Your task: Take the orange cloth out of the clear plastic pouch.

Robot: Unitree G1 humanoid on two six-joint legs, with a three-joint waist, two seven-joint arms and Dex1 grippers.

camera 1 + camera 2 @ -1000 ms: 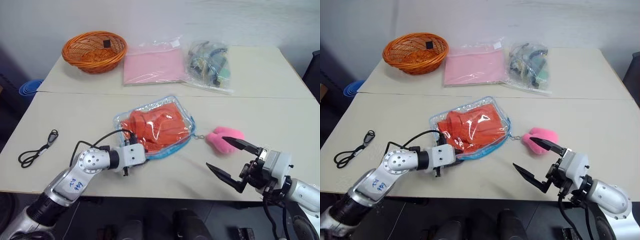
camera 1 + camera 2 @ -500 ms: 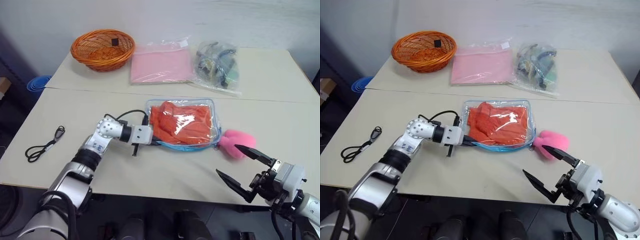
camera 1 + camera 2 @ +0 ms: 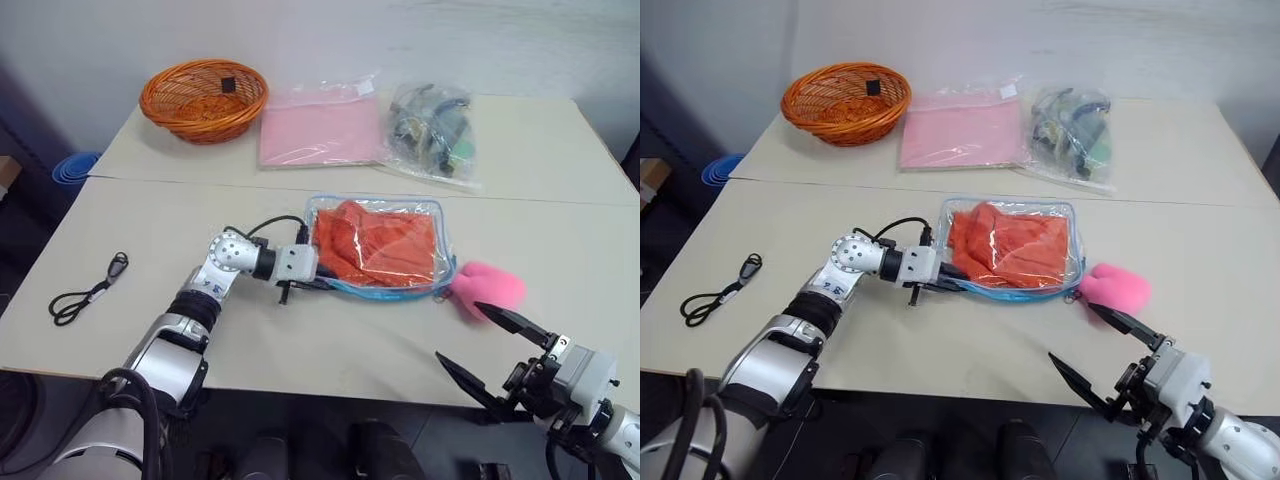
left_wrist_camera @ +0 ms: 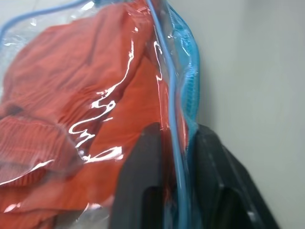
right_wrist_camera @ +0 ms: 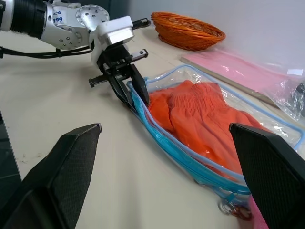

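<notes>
I have the left pincer [image 3: 945, 279] at the near-left corner of the clear plastic pouch [image 3: 1012, 245]; compared with a second ago the pouch has slid across the table [image 3: 940, 340] to the right and swung round, so its long blue edge now lies nearly square to me instead of slanted; the pink pom-pom [image 3: 1116, 288] has trailed along with it and sits just beside the pouch's right end.

From the left wrist view the two black fingers [image 4: 143, 176] straddle the blue zipper trim, one over the clear film, one outside, with a narrow gap between them; I judge they are pinching the rim only loosely, and I cannot tell whether the grip is firm.

The right pincer [image 3: 495, 345] hangs wide apart, holding nothing, near the table's front edge and just short of the pom-pom.

The orange cloth [image 3: 378, 245] is fully inside the pouch, bunched in soft folds, brightest toward the left end, with glare off the plastic over it; nothing of it pokes past the trim.

So the pouch is repositioned and steadied, I think, but the cloth is not yet out; the open right pincer looks placed to reach for the mouth.
</notes>
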